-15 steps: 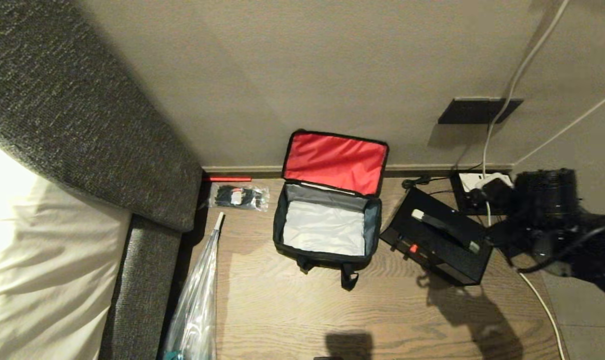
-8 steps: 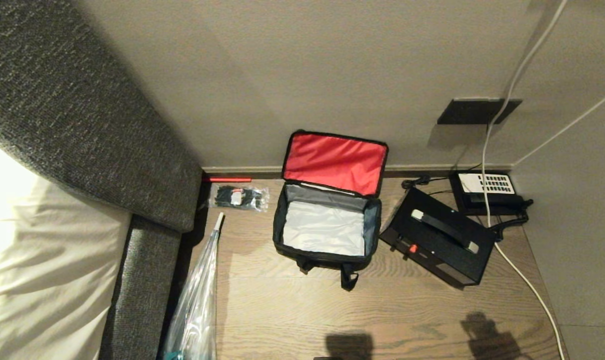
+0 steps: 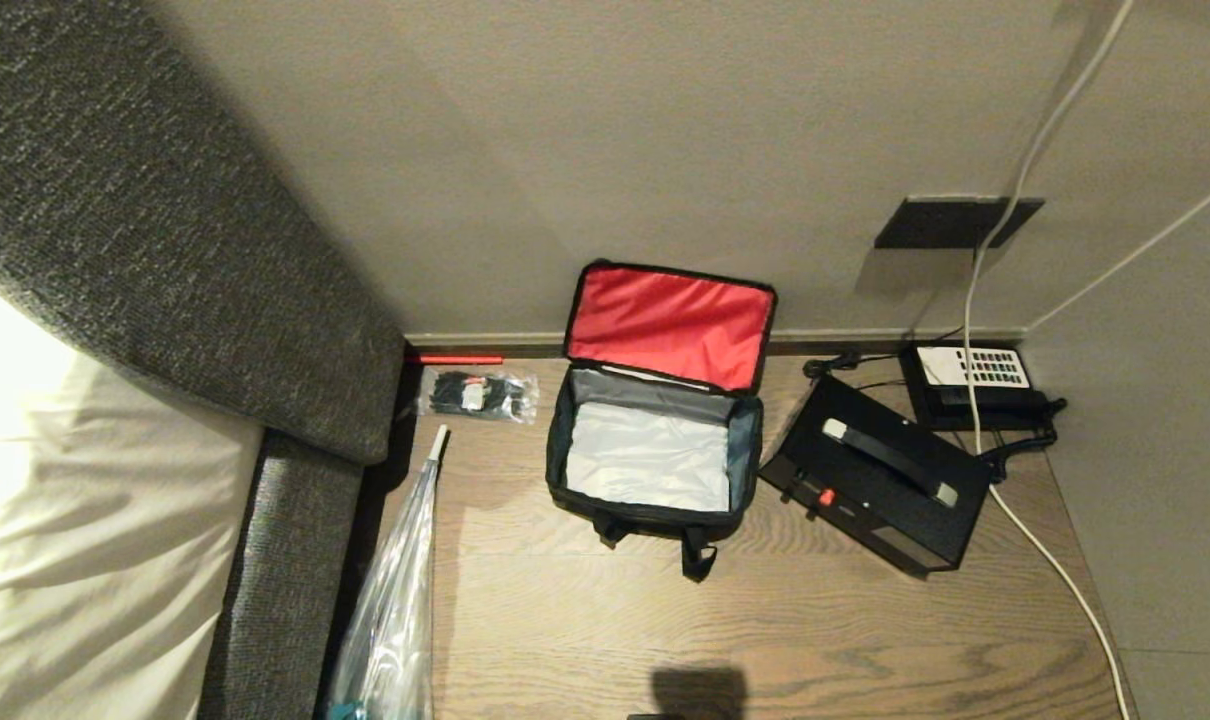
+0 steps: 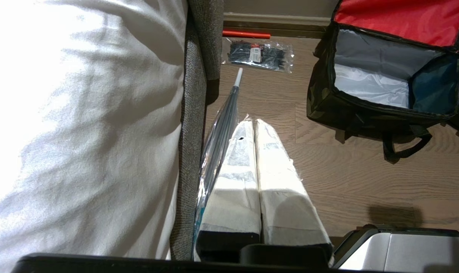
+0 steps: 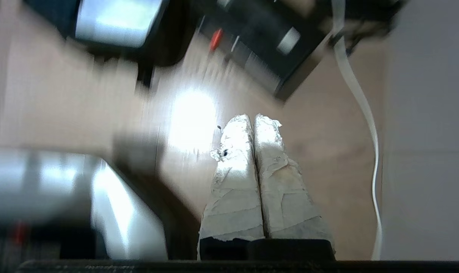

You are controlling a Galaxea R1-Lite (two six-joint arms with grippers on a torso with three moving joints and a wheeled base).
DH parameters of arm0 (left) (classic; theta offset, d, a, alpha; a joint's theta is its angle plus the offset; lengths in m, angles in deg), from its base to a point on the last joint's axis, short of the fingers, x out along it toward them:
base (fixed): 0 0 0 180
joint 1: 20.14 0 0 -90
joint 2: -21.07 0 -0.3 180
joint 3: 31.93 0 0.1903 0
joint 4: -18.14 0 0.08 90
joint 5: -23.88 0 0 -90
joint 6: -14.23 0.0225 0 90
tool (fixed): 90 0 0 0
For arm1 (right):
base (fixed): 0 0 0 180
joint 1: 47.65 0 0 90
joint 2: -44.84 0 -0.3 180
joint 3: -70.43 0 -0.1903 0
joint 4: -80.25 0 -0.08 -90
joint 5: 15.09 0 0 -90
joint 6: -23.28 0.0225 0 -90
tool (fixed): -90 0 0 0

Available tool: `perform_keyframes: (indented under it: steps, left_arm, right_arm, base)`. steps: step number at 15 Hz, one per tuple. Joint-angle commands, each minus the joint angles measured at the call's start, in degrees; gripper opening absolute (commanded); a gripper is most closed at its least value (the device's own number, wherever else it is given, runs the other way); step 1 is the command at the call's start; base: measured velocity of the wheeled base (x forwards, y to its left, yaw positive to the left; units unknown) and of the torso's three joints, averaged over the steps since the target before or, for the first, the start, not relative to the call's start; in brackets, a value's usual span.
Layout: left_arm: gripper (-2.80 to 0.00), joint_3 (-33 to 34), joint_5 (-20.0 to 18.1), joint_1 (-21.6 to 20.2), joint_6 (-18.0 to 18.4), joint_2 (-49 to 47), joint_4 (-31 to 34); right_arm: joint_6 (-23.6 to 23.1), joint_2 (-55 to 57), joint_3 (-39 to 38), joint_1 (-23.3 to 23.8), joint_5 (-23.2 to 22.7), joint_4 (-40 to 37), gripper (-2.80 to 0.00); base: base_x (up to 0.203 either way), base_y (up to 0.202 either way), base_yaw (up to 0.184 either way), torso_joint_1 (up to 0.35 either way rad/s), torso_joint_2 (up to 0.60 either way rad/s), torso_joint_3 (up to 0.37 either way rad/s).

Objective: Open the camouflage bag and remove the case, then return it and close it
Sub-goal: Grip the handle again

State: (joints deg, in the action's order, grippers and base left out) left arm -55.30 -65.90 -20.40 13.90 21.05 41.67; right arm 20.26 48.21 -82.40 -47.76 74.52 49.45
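Camouflage bag [image 3: 655,450]: open on the floor, red lid up against the wall; case [image 3: 875,485] out, just beside its right. Right gripper [image 5: 254,121]: gone from the head view since a second ago, fingers pressed together, empty; left gripper [image 4: 254,127] likewise closed, parked by the bed [image 4: 81,125].

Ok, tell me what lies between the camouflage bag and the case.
Nothing: in the head view only a narrow strip of bare wooden floor separates the camouflage bag from the case.

Each claw has two long tapered fingers wrapped in white tape: left claw [image 4: 255,123], right claw [image 5: 253,118], black base behind.
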Motion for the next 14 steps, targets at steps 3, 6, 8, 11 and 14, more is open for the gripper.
perform_keyframes:
  steps: [3,6,8,11,14]
  left_arm:
    - [-2.8,0.2,0.1,-0.1,0.0,0.0,0.0]
    - [-2.8,0.1,0.0,0.0,0.0,0.1,0.0]
    - [-2.8,0.1,0.1,0.0,0.0,0.1,0.0]
    - [-2.8,0.2,0.0,-0.1,0.0,0.1,0.0]
    - [-2.8,0.1,0.1,0.0,0.0,0.1,0.0]
  right_arm:
    - [0.9,-3.4,-3.8,0.1,0.3,7.6,-2.8]
    - [1.6,-3.5,-3.8,0.1,0.3,7.8,-2.8]
    - [1.6,-3.5,-3.8,0.1,0.3,7.8,-2.8]
    - [1.6,-3.5,-3.8,0.1,0.3,7.8,-2.8]
    - [1.6,-3.5,-3.8,0.1,0.3,7.8,-2.8]
  base:
    - [0.0,0.0,0.0,0.0,0.0,0.0]
    - [0.0,0.0,0.0,0.0,0.0,0.0]
    - [0.0,0.0,0.0,0.0,0.0,0.0]
    - [0.0,0.0,0.0,0.0,0.0,0.0]
    - [0.0,0.0,0.0,0.0,0.0,0.0]
